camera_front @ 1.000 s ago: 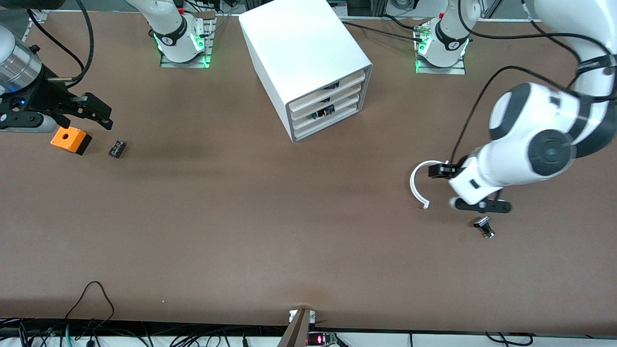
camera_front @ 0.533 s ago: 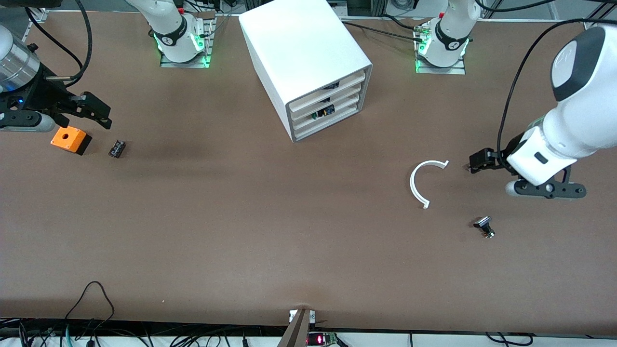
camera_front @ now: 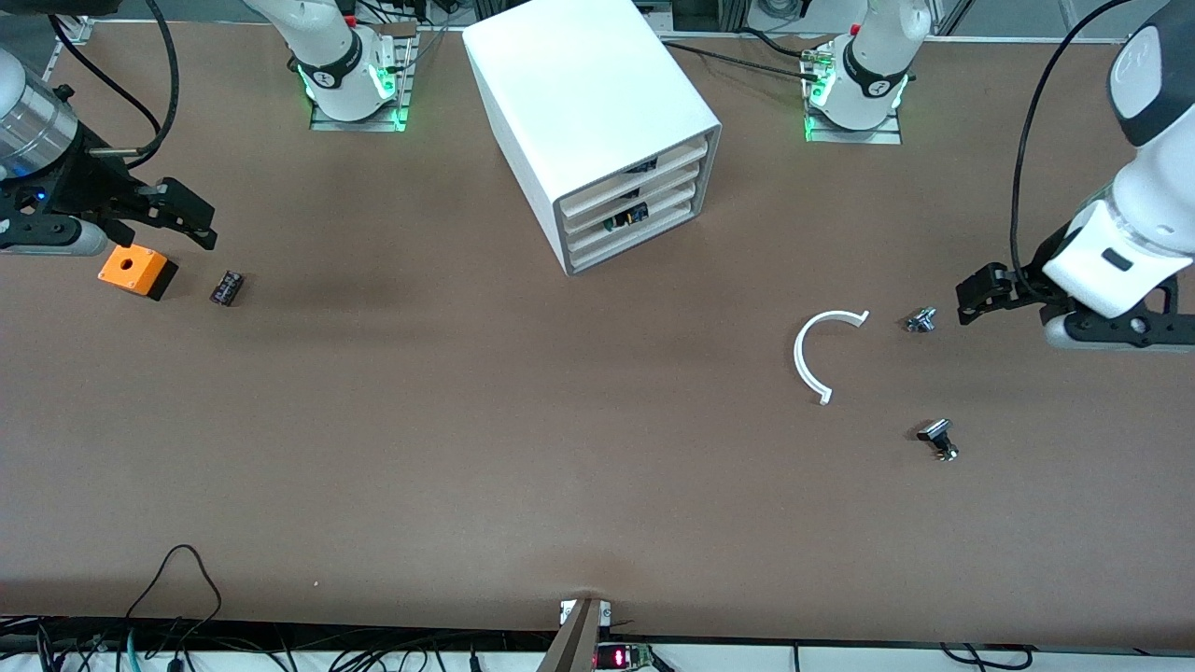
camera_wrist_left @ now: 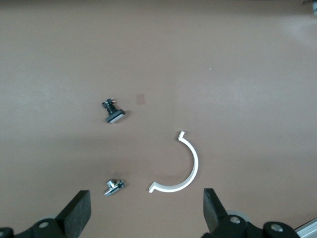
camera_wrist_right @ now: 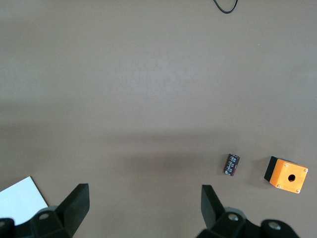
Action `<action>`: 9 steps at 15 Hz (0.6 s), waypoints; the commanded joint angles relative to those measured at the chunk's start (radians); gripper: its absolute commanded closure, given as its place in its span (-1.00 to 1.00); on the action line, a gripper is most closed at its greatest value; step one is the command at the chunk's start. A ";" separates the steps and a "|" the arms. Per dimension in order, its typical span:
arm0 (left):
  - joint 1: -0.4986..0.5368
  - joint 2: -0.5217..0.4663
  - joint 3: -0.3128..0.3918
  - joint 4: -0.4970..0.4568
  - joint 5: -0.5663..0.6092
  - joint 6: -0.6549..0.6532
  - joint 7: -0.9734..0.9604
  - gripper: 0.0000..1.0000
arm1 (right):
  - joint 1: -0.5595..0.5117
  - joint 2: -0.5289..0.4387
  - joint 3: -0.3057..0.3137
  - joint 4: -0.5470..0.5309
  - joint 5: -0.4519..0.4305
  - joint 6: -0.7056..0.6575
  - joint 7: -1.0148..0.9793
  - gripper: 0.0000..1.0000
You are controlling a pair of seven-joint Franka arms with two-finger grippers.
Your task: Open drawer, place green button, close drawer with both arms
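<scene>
Over table's left-arm end | left gripper point(camera_front: 976, 301) retreated, jaws open | knob point(camera_front: 920, 321) uncovered

Left arm point(camera_front: 1134, 201): glossy white shell links, dark grey joint cap, black cable looping down to the wrist. Left hand point(camera_front: 978, 291): matte black, blocky fingers; black bracket with small screws under the wrist. Right arm point(camera_front: 28, 121): brushed silver cylinder at the wrist, black cables. Right hand point(camera_front: 191, 219): black, angular fingers, small blue light on the mount. Both bases white with black band, round marking, green glow on slotted metal plates
</scene>
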 commanded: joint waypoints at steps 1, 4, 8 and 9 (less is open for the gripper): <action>-0.060 -0.170 0.080 -0.201 -0.032 0.060 0.050 -1.00 | 0.003 0.007 -0.002 0.020 0.001 -0.020 -0.013 -1.00; -0.079 -0.195 0.081 -0.226 0.022 -0.004 0.044 -1.00 | 0.001 0.007 -0.002 0.020 0.001 -0.020 -0.013 -1.00; -0.076 -0.163 0.070 -0.163 0.031 -0.087 0.031 -1.00 | 0.003 0.011 -0.002 0.018 0.001 -0.020 -0.013 -1.00; -0.074 -0.160 0.070 -0.159 0.031 -0.089 0.035 -1.00 | 0.003 0.011 -0.002 0.018 0.001 -0.020 -0.013 -1.00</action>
